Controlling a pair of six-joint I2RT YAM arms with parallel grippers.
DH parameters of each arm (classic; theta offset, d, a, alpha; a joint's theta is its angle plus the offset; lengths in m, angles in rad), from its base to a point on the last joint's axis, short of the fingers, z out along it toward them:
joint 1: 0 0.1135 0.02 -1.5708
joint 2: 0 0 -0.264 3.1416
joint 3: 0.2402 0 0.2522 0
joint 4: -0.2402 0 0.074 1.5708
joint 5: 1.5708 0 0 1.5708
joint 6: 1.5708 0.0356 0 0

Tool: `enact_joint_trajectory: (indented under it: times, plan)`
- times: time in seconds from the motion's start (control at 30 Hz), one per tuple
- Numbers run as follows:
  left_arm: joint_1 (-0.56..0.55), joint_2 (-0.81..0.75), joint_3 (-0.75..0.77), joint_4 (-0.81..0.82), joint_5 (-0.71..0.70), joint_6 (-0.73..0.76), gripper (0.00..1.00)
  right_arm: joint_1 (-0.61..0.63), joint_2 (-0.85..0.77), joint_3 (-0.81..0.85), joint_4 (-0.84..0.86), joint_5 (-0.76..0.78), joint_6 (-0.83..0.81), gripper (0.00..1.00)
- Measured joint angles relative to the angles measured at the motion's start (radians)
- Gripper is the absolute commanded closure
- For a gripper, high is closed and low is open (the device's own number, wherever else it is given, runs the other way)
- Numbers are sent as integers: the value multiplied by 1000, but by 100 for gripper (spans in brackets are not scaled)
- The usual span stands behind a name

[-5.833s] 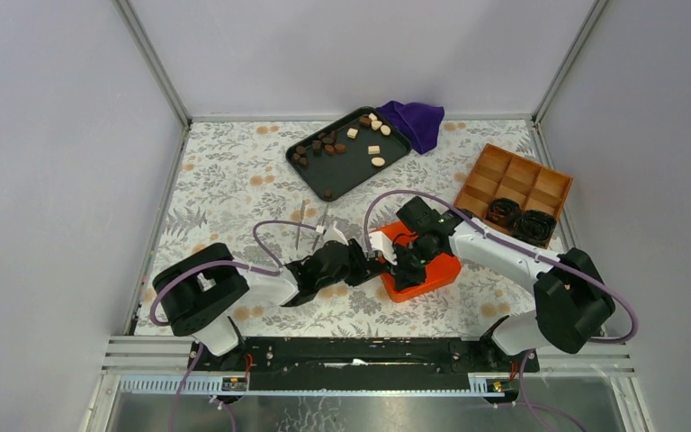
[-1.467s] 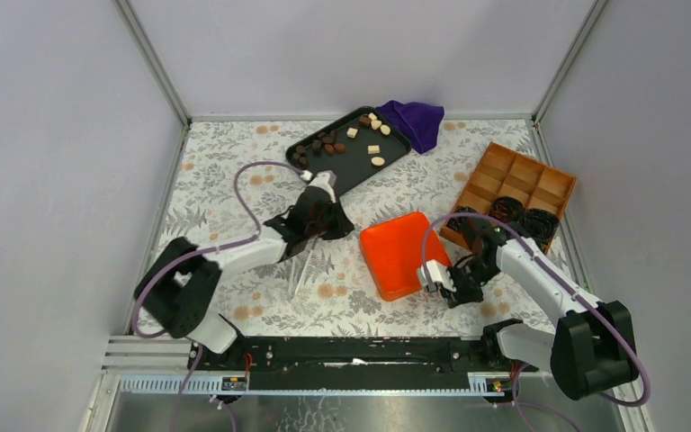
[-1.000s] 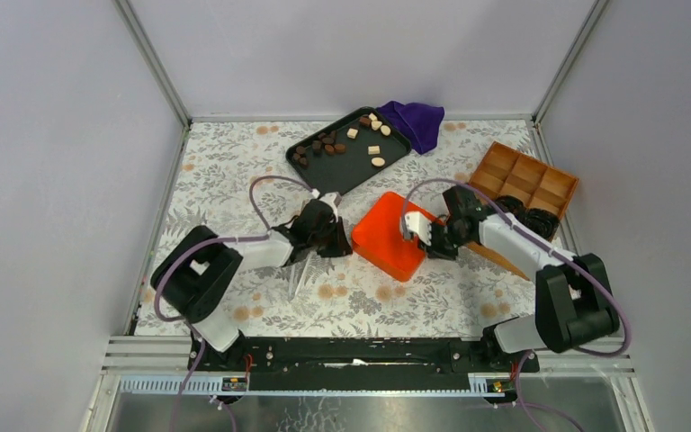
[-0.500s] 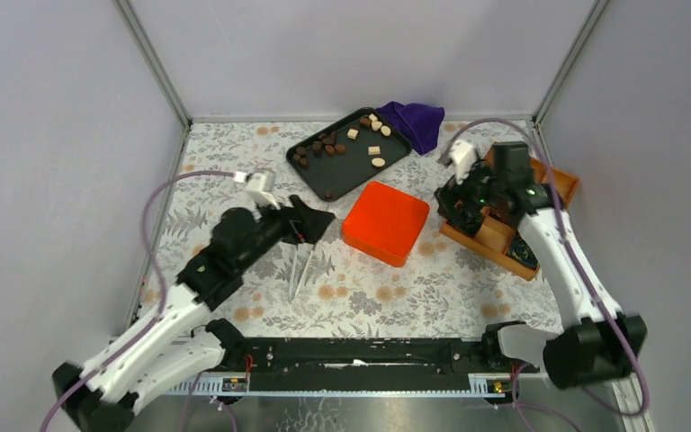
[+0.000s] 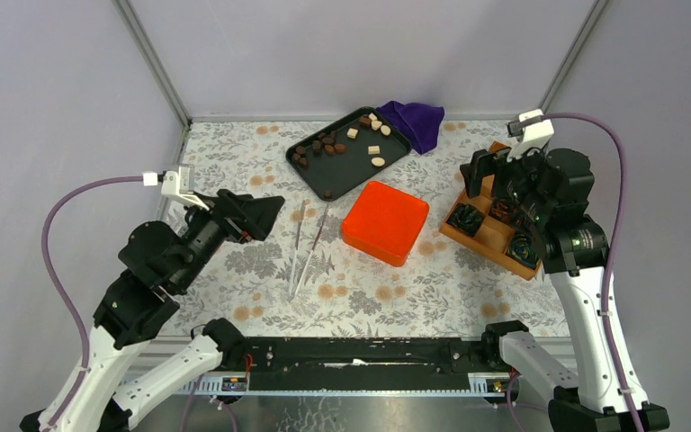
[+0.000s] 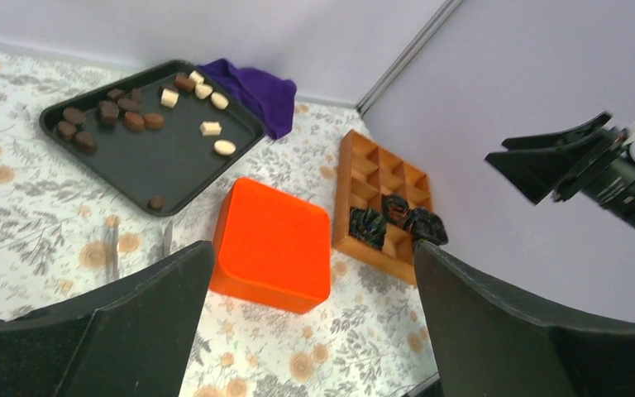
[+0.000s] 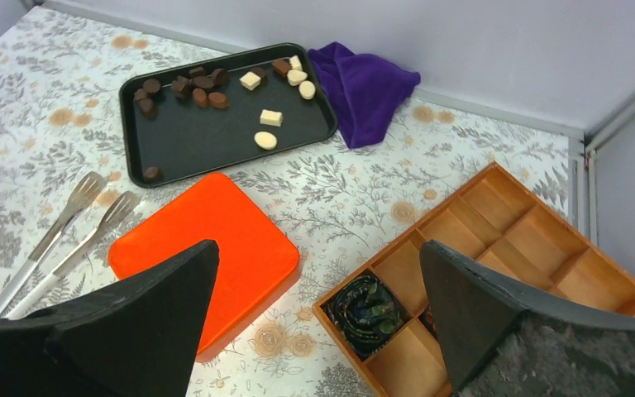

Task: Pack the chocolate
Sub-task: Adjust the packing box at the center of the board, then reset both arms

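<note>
The chocolate [image 5: 324, 144] lies as small brown and cream pieces on a black tray [image 5: 360, 171] at the back of the table; it also shows in the left wrist view [image 6: 132, 120] and the right wrist view [image 7: 202, 83]. One brown piece [image 5: 328, 193] sits alone near the tray's front corner. A wooden compartment box [image 5: 490, 229] on the right holds dark crinkled rolls [image 5: 469, 219]. My left gripper [image 5: 265, 216] [image 6: 312, 248] hangs open and empty, high over the left side. My right gripper [image 5: 490, 180] [image 7: 321, 245] is open and empty, high above the wooden box [image 7: 537, 248].
An orange box [image 5: 385, 221] lies upside down between the tray and the wooden box. Metal tongs [image 5: 306, 243] lie left of it. A purple cloth [image 5: 414, 121] is bunched at the back by the tray. Walls enclose the table on three sides.
Both grippers have opened wide and both arms have lifted up and back. The orange box moved left to the middle and now lies free; the wooden box has turned and shifted.
</note>
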Motion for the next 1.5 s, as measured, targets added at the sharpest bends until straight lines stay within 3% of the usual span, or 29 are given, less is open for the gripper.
enact_joint_trajectory:
  times: [0.3, 0.83, 1.5]
  plan:
    - [0, -19, 2, -104, 2, 16, 1, 0, 3, -3, 8, 50, 63, 0]
    - [0, -76, -181, -98, 37, 97, 1, 0, 86, -171, -6, -274, -24, 0]
    - [0, -134, -227, -95, 37, 90, 1, 0, 49, -231, 29, -322, -18, 0]
